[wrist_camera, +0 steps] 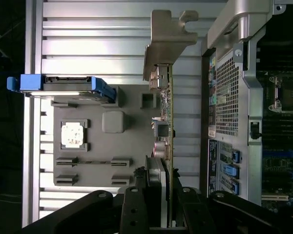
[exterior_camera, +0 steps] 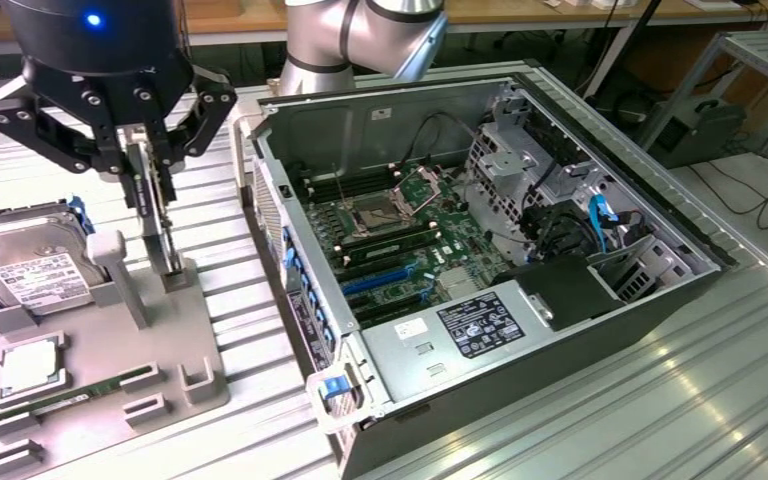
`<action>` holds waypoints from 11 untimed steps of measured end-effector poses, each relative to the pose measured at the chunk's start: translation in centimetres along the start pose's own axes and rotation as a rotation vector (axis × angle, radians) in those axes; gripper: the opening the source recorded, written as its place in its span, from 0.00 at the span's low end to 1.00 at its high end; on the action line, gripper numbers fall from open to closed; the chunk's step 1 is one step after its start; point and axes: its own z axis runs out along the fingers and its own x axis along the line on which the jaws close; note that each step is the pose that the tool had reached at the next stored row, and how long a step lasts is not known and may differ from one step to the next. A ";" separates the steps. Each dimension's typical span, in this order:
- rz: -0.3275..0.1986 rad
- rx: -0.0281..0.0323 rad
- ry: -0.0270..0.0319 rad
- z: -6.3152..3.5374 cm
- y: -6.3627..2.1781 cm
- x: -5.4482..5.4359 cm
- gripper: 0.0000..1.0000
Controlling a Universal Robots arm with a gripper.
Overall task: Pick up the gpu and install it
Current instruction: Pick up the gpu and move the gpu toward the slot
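Green gpu (wrist_camera: 169,114) (edge-on, upright) sits clamped in the narrowly parted hand (wrist_camera: 165,187).

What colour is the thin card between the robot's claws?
The gpu edge is green, its bracket silver; the wrist view shows it best.

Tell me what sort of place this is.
Most likely a robotics lab or workshop bench set up for computer assembly. A robot arm hangs over a ribbed metal table, an open computer case lies on it, and a grey tray beside it carries a hard drive and other parts.
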 end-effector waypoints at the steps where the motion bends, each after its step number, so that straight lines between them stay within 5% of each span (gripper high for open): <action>1: 0.000 -0.0001 -0.0001 0.00 -0.01 -0.3 0.28; 11: 0.000 0.0000 0.0000 -0.07 -0.04 -2.9 0.28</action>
